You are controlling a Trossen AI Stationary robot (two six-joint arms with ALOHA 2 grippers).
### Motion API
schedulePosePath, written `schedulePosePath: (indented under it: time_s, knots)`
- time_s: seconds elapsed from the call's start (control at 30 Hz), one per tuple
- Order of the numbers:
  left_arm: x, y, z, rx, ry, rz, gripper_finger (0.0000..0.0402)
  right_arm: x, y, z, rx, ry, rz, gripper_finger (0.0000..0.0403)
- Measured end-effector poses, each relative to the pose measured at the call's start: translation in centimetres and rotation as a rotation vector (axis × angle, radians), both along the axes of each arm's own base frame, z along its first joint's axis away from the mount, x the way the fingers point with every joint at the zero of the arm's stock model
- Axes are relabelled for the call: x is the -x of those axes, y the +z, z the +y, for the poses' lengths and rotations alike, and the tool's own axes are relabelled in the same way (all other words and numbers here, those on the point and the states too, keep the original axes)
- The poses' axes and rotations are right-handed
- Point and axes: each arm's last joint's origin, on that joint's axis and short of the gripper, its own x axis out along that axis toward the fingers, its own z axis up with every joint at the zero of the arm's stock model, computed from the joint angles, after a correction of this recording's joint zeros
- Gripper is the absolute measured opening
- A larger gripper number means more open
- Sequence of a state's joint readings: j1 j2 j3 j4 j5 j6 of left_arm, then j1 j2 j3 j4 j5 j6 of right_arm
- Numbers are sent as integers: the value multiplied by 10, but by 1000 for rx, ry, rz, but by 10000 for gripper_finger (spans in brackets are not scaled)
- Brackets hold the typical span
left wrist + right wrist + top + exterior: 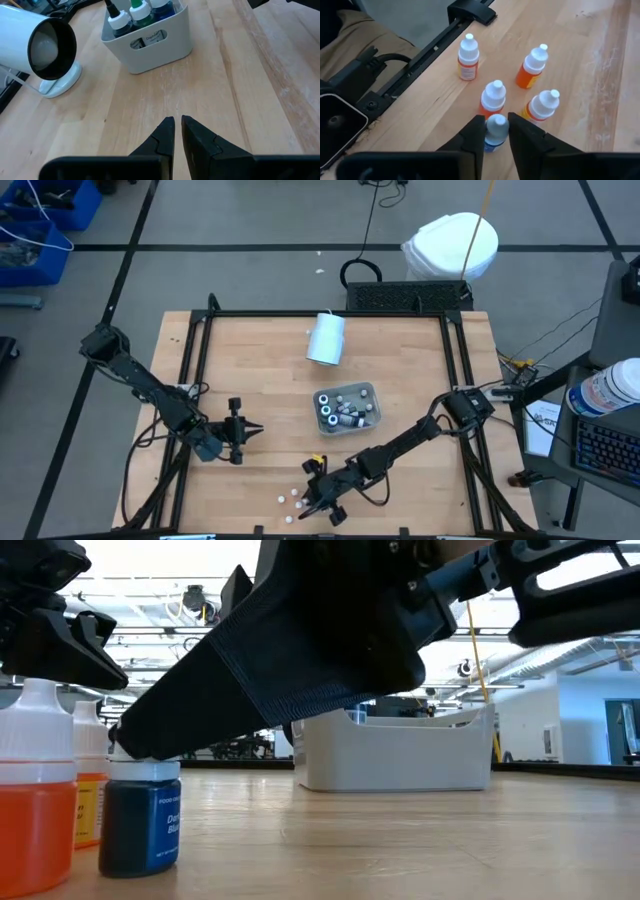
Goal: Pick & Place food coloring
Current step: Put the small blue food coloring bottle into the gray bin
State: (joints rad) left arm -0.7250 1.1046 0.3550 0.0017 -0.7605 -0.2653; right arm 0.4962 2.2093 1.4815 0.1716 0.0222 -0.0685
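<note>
Down at the six o'clock edge of the desk (260,390), the right gripper (496,131) has its two fingers (472,135) set on either side of a small blue food coloring bottle (496,130), pressing against its white cap and shoulders. From desk height the same blue bottle (140,815) stands upright on the wood, the dark arm slanting down onto its cap. Four more little bottles (492,99) stand upright close around it: two orange ones, a yellow-orange one and a pale one with a reddish label, all white-capped, none touching the fingers. From above they read only as white dots (292,499) just to the nine o'clock side of the gripper.

The pale grey tray (347,408) sits near the desk's centre, slightly toward three o'clock, with several bottles (131,12) already standing in it, dark, green and blue among them. A white cylindrical lamp head stands on a round white base toward twelve o'clock from the tray.

The left gripper (177,127) hovers over bare wood at about eight o'clock, fingers clenched nearly together with nothing between them.
</note>
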Motion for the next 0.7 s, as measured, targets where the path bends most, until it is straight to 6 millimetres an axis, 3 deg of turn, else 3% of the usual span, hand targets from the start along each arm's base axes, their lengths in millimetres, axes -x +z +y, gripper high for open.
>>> schedulePosePath:
  time_s: [0.17,0.43,0.53,0.7]
  knots:
    - [0,0,0,-3,-1,1,42,-2,0,-3,0,-7,2,47]
    - [0,0,0,-6,-2,2,42,2,8,-8,39,2,36,49]
    - [0,0,0,-8,-2,5,42,9,28,-13,71,11,56,46]
    - [0,0,0,-8,-1,5,42,26,86,-25,144,-49,-16,45]
